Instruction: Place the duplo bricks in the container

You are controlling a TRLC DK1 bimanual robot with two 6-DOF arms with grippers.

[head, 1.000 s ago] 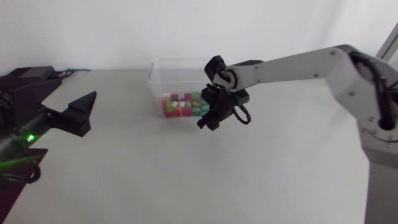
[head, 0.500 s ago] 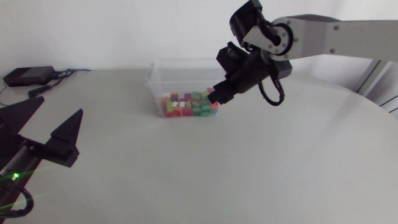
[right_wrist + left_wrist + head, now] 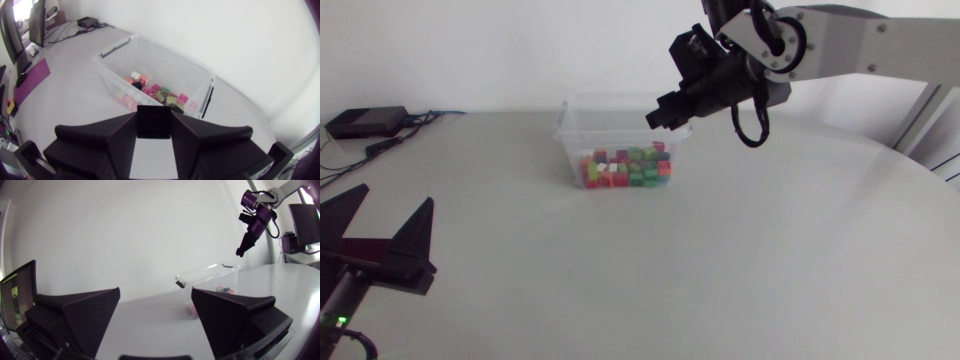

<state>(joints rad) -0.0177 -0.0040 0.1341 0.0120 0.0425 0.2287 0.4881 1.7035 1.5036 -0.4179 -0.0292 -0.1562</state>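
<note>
My right claw (image 3: 656, 118) grips a dark brick (image 3: 154, 121); I'd centre it over the container (image 3: 118, 46) before releasing.

Pale grey table (image 3: 720, 260), clear container (image 3: 572, 140) on it (bricks (image 3: 625, 168) inside)

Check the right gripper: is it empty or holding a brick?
Holding. The right gripper is shut on a dark brick: the right wrist view shows both fingers pressing its sides, with the container beyond.
</note>
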